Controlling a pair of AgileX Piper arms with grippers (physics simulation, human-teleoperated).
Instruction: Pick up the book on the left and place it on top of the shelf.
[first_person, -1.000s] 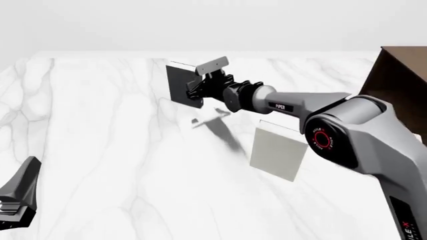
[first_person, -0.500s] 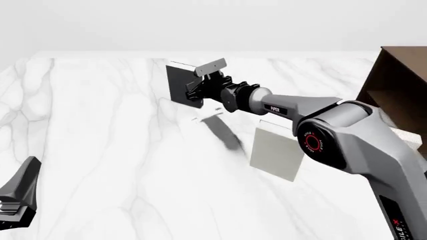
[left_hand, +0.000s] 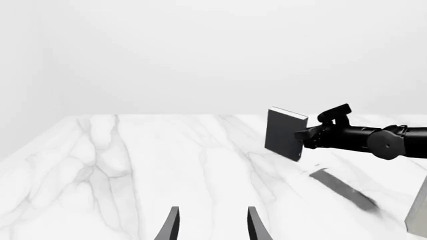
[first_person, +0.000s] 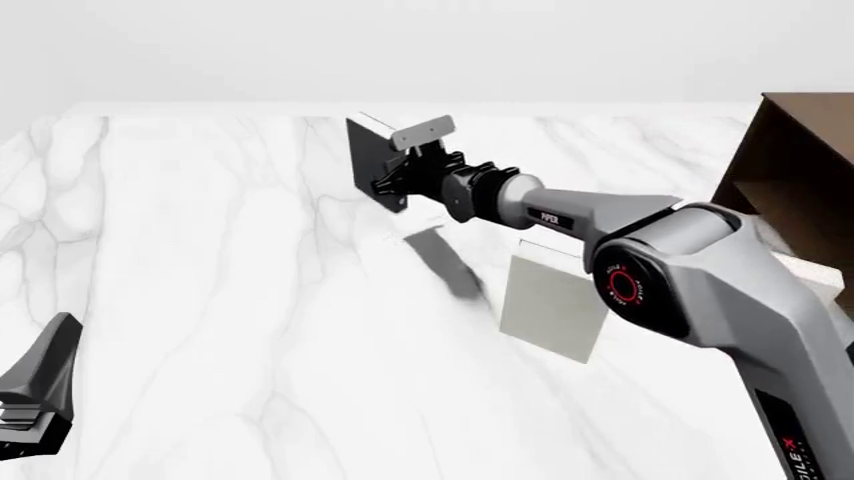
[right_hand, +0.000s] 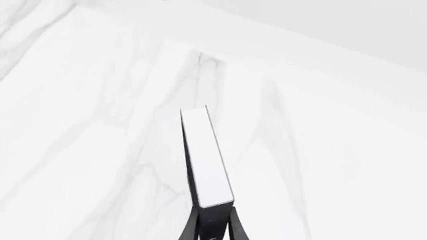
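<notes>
I have the book (first_person: 378, 164) up in the air, pinched in my right claw (first_person: 400, 180), and now I need to carry it over to the shelf (first_person: 798, 190). To do this well, I think I should keep my squeeze firm, lift high enough to clear the shelf's flat top, swing slowly, and tip the book flat before I let go.

The table (first_person: 200, 290) is the biggest thing: flat, white, smooth like marble, with soft grey lines, spreading out under the claw. The shelf is a big dark brown wood box, well apart from the claw, back toward my right arm's base. A pale book (first_person: 551, 305) stands up on the table, below and behind the claw; it looks plain and stiff. My book is thin, dark and hard-edged, with a white page side (right_hand: 205, 157) held between the fingers.

My left claw (left_hand: 210, 225) is spread apart, holding nothing, far off to the side.
</notes>
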